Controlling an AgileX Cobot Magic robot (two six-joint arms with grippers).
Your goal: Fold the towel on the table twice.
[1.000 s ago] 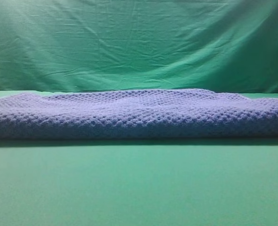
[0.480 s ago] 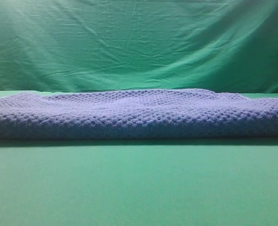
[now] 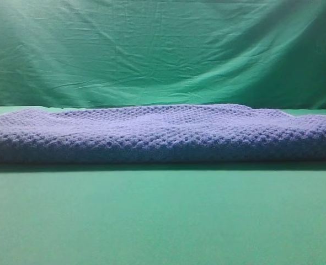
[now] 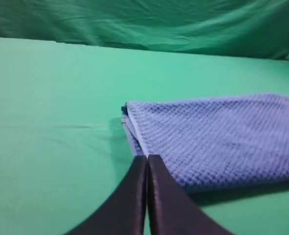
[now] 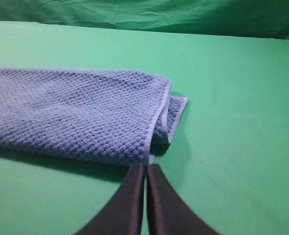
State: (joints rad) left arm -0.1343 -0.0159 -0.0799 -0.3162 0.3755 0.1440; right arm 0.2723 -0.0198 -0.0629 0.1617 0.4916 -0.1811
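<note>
Wrist views | both tools pressed together: left tool [image 4: 146, 159], right tool [image 5: 145, 166] | towel [image 3: 163, 132] ends just beyond tips

Dark curved gripper [image 4: 146, 161] fingers [image 5: 129, 205], smooth.

Towel [image 3: 163, 132]: I see no shift in its folds or its place on the table [image 3: 163, 221] across the exterior high view.
Elsewhere: I spot no change.

Green table [image 3: 163, 221] w/ folded blue-grey towel [image 3: 163, 135] lying flat.
</note>
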